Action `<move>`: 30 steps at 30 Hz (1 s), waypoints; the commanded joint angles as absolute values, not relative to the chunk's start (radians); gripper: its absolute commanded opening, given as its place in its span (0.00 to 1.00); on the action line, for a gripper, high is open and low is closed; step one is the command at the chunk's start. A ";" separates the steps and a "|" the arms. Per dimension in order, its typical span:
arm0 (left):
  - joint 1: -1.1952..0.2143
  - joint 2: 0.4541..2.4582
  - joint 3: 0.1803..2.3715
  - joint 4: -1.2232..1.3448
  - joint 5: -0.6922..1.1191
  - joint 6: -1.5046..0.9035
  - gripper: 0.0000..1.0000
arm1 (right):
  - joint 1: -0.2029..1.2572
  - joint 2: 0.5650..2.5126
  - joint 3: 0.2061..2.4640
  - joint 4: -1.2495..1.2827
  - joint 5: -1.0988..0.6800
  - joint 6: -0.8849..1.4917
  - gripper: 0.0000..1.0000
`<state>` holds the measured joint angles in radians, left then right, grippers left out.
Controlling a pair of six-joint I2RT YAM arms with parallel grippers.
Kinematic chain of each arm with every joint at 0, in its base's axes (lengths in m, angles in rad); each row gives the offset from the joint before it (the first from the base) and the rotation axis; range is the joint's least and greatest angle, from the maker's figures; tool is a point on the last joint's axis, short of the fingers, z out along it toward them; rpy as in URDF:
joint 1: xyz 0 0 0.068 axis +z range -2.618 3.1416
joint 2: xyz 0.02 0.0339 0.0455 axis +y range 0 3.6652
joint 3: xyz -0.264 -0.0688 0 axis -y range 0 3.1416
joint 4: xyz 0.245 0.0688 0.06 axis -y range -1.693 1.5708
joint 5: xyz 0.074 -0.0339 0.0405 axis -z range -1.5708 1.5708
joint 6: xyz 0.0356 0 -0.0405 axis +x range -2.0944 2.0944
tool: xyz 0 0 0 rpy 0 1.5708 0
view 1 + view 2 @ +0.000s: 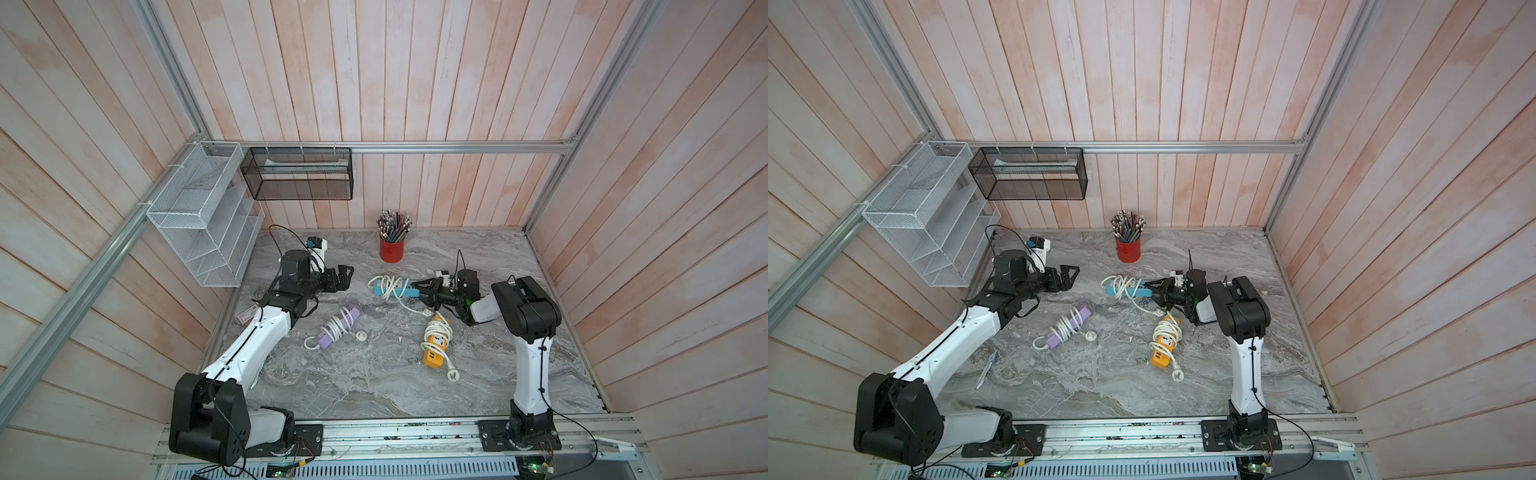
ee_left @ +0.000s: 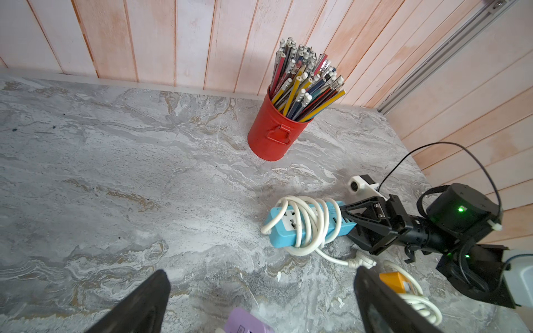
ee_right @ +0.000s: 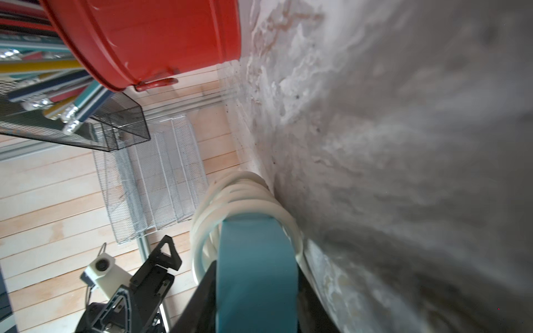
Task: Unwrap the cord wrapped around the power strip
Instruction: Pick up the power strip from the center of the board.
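Blue strip (image 2: 284, 230) lies flat on bench (image 1: 374, 374), near red cup (image 1: 391, 250). White cord (image 2: 310, 219) coils round its middle; plug end trails loose beside it. Right gripper (image 2: 347, 220) pinches the strip's bare end, likely anchoring it clear of the coils. Left gripper (image 1: 347, 276) is spread, empty and well apart, probably kept free for the cord.

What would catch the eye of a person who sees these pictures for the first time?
First, the light blue plastic power strip wound with a white cord, mid-way on the grey marble table, the right arm's jaws flanking its end. Next, the red metal can of pencils near the back wall, then the purple strip and the orange strip, both cord-wrapped, nearer the front.
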<state>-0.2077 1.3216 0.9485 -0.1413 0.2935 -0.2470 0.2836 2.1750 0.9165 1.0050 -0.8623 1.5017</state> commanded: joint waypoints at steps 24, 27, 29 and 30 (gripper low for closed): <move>-0.202 1.269 0.922 -0.099 0.286 -0.242 1.00 | 0.278 2.089 0.943 0.984 -0.882 1.436 0.00; -0.202 1.260 0.920 -0.095 0.294 -0.244 1.00 | 0.279 2.066 0.954 0.964 -0.889 1.424 0.00; -0.202 1.255 0.920 -0.093 0.301 -0.248 1.00 | 0.278 2.047 0.958 0.955 -0.893 1.420 0.00; -0.202 1.254 0.919 -0.092 0.305 -0.249 1.00 | 0.279 2.039 0.960 0.949 -0.895 1.417 0.00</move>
